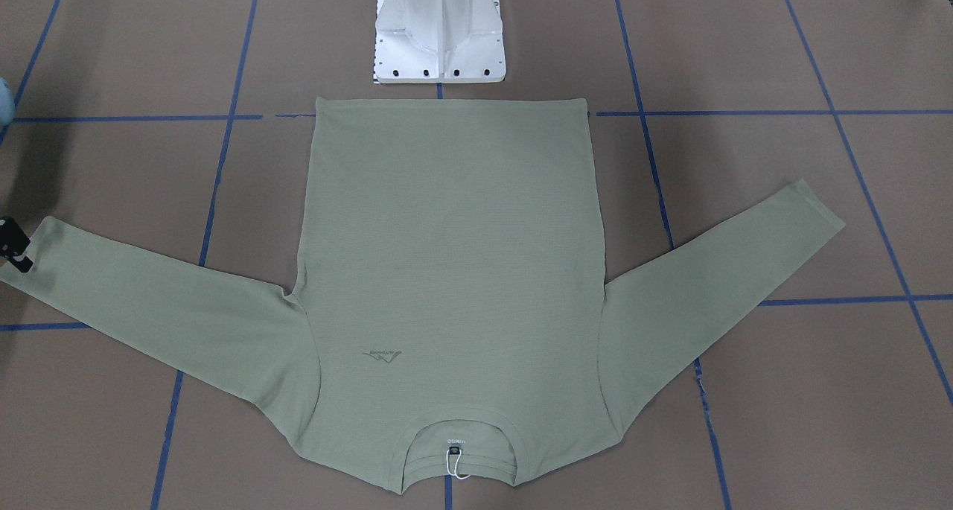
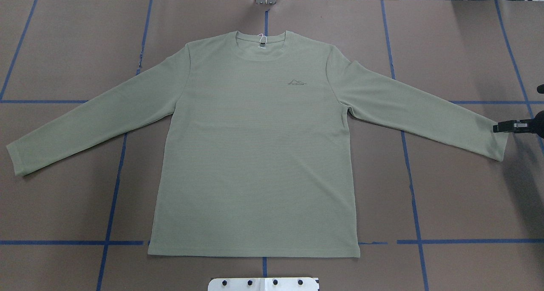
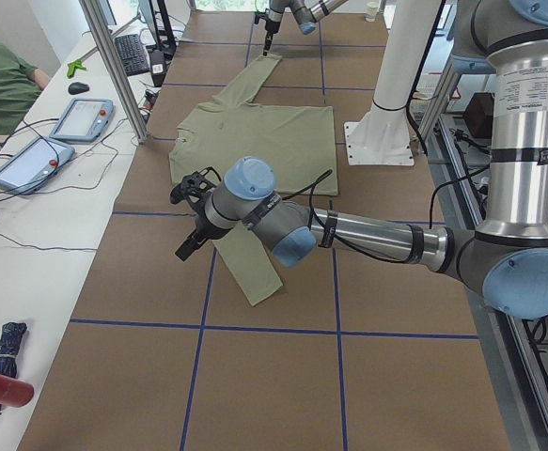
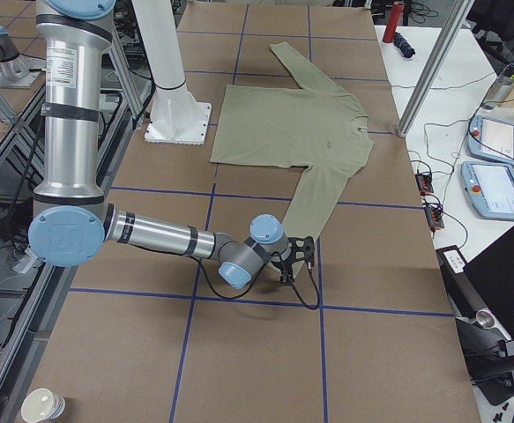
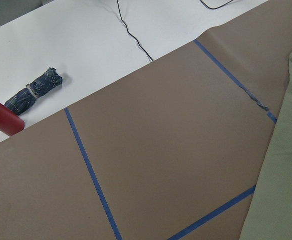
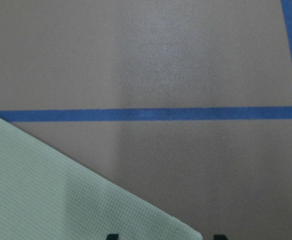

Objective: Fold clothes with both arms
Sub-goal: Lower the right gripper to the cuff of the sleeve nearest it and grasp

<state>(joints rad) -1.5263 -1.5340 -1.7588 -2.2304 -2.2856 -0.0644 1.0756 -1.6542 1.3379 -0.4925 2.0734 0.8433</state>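
Lying flat and face up on the brown table (image 2: 459, 206), the sage-green long-sleeved shirt (image 2: 255, 155) has both sleeves spread wide, its hem toward the robot's base. The right gripper (image 2: 498, 128) sits low at the cuff (image 2: 495, 146) of the sleeve on its side. Its fingers are spread apart, grasping nothing, and the cuff's corner lies between the tips. The left gripper (image 3: 187, 246) hangs above the table with the other sleeve (image 3: 250, 268) just beside it. Whether it is released or clenched cannot be told.
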